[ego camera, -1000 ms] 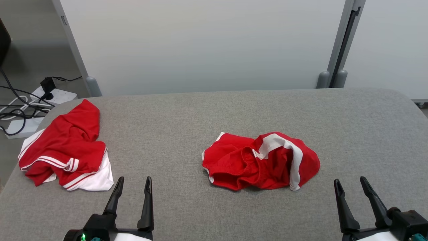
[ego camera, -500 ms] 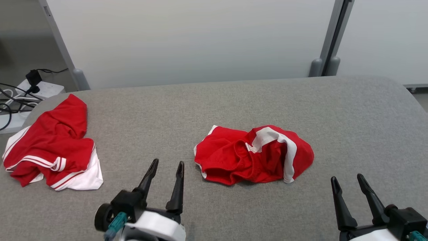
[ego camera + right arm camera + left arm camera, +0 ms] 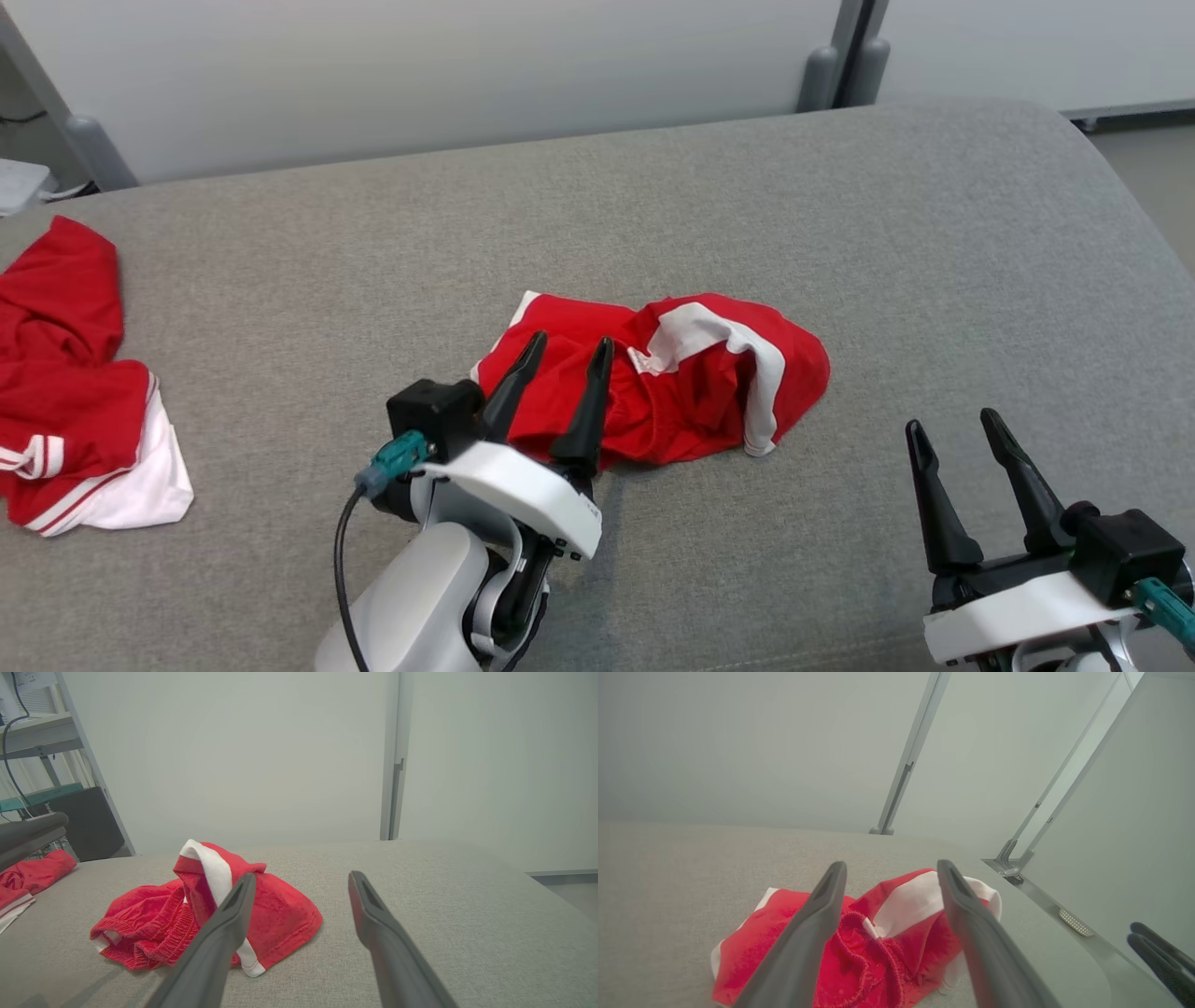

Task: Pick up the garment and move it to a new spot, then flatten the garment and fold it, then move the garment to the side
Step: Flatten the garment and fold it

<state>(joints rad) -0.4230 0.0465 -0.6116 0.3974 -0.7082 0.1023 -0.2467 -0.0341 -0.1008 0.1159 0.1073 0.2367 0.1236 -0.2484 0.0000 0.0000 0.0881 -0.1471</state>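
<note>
Left tool (image 3: 573, 341) near crosswise garment (image 3: 702, 387)

- The garment (image 3: 691, 401) at the middle of the desk is soft, matt red cloth, with a smooth white band and a gathered, ribbed elastic hem.
- The desk (image 3: 840, 233) is covered in grey woven fabric, matt and slightly rough.
- The left tool (image 3: 573, 340) and right tool (image 3: 950, 422) have dark, matt, plastic-looking fingers (image 3: 586, 411).
- The shells (image 3: 523, 485) behind the tools are white plastic with a slight gloss.
- The second garment (image 3: 65, 373) at 9 o'clock is matt red cloth with white striped trim.
- The wall panels (image 3: 420, 75) at 12 o'clock are smooth and matt.
- The posts (image 3: 820, 75) between the panels look like grey painted metal.
</note>
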